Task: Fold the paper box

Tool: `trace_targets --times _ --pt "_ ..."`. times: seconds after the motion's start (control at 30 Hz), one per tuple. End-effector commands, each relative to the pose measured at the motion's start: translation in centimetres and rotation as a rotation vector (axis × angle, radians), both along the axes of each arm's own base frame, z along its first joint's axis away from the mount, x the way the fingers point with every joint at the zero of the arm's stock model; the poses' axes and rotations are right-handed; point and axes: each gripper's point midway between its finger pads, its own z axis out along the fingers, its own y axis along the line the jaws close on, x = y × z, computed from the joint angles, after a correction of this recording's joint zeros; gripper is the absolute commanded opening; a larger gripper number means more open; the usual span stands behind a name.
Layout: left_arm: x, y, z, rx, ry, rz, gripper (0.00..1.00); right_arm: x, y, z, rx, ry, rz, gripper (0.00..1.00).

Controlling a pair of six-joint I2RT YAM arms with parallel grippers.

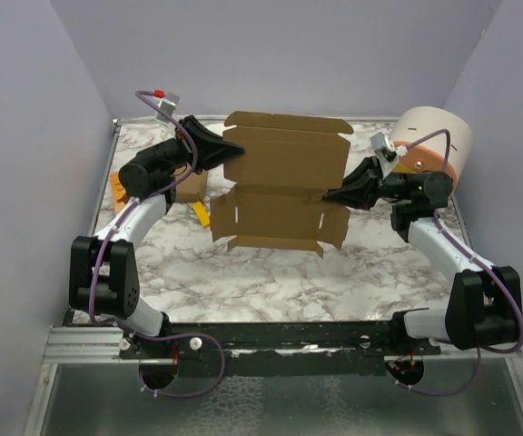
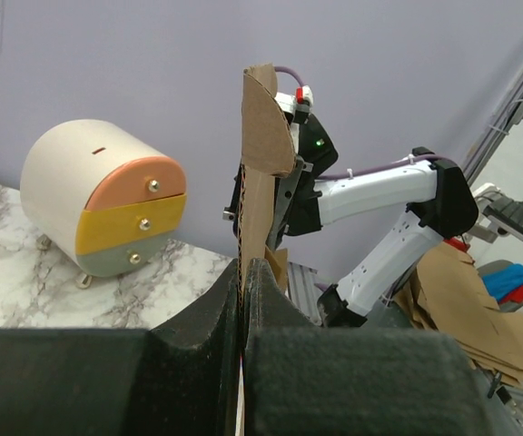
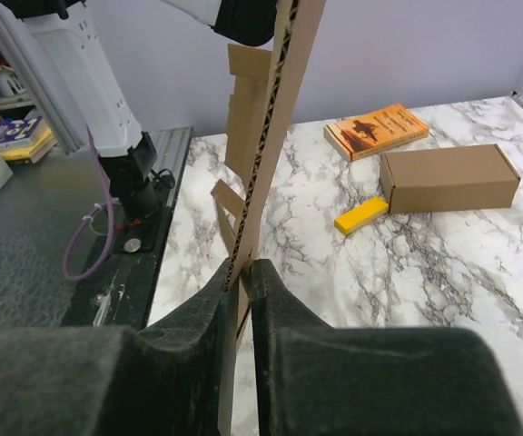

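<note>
Step in hand: mid-fold handling, I judge; flaps already bent at their creases. Paper box [image 1: 284, 186] partly folded, lifted over table [image 1: 271, 272] middle, toward far edge. Left gripper [image 1: 240, 151] clenched on its left edge, right gripper [image 1: 330, 194] pinching right edge. Next I need one side freed to bend a flap along its score.

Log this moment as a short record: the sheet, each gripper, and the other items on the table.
paper box: die-cut sheet, partly folded, held between both arms, apparently lifted off the table
left gripper: shut on the sheet's left edge
right gripper: shut on the sheet's right edge
left of table: closed cardboard box, orange booklet, yellow block, all apart from the sheet
back right: round drawer unit with orange, yellow and grey drawers, all shut
</note>
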Motion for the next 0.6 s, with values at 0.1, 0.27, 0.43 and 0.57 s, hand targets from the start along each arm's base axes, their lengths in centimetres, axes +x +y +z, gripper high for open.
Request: trace_targets --times 0.1,0.27,0.43,0.57 --pt "-2.7 0.1 2.5 -0.071 -0.251 -0.006 0.0 0.0 0.4 0.6 0.037 0.003 -0.017 0.01" --pt "-2.7 0.0 2.3 -0.06 -0.256 -0.007 0.0 -0.1 0.4 0.4 0.023 0.007 -0.01 0.01" --pt "-2.2 0.0 1.3 -0.035 -0.266 0.002 0.0 0.5 0.0 -0.7 -0.064 -0.095 0.042 0.57" --pt "-1.3 0.7 -0.3 0.019 -0.26 0.02 0.0 3.0 -2.4 -2.9 -0.237 -0.234 -0.109 0.92"
